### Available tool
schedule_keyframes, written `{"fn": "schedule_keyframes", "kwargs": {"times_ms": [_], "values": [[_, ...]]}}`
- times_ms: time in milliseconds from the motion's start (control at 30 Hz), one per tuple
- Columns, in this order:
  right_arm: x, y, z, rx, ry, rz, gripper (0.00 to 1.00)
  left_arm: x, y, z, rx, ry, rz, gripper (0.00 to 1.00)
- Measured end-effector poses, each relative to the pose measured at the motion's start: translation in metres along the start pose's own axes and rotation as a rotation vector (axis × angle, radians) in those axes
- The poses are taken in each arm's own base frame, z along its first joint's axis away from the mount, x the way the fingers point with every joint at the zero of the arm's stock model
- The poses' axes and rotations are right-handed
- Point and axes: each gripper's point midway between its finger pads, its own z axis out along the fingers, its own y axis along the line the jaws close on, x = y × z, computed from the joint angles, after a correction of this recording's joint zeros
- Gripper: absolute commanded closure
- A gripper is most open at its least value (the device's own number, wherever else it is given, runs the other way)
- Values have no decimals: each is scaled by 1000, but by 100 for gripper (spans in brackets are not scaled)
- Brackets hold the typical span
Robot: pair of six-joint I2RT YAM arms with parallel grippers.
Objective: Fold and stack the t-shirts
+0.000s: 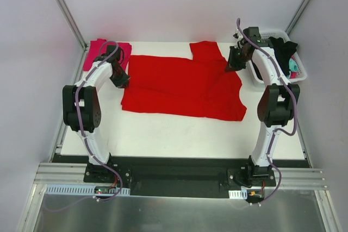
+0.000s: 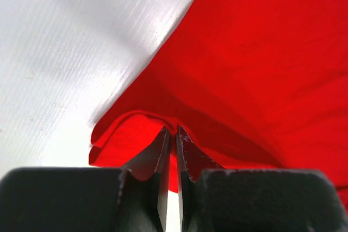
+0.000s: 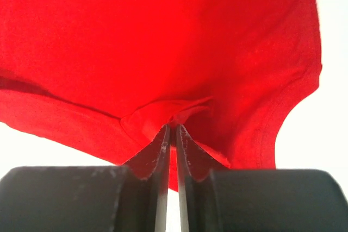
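Observation:
The large red t-shirt [image 1: 179,88] lies spread across the middle of the white table, partly folded. My left gripper [image 1: 123,83] is at its left edge, shut on a pinch of the red cloth [image 2: 136,129]. My right gripper [image 1: 229,68] is at its upper right, near the sleeve, shut on a pinched fold of the red cloth [image 3: 174,113]. The magenta-pink t-shirt [image 1: 103,50] lies at the back left corner, partly under my left arm. Black and teal-and-white garments [image 1: 287,58] sit in the basket at the right.
A white plastic basket [image 1: 298,69] stands at the back right of the table, close behind my right arm. White enclosure walls stand on the left, back and right. Bare white table [image 1: 174,139] shows in front of the red shirt.

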Motion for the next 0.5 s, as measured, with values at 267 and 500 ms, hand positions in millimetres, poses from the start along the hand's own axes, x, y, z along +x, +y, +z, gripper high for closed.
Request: {"fn": "schedule_keyframes", "kwargs": {"times_ms": [267, 500], "values": [[-19, -18, 2, 18, -28, 17, 86, -14, -1, 3, 2, -15, -23, 95], [-24, -25, -1, 19, -45, 23, 79, -27, 13, 3, -9, -27, -64, 95]]}}
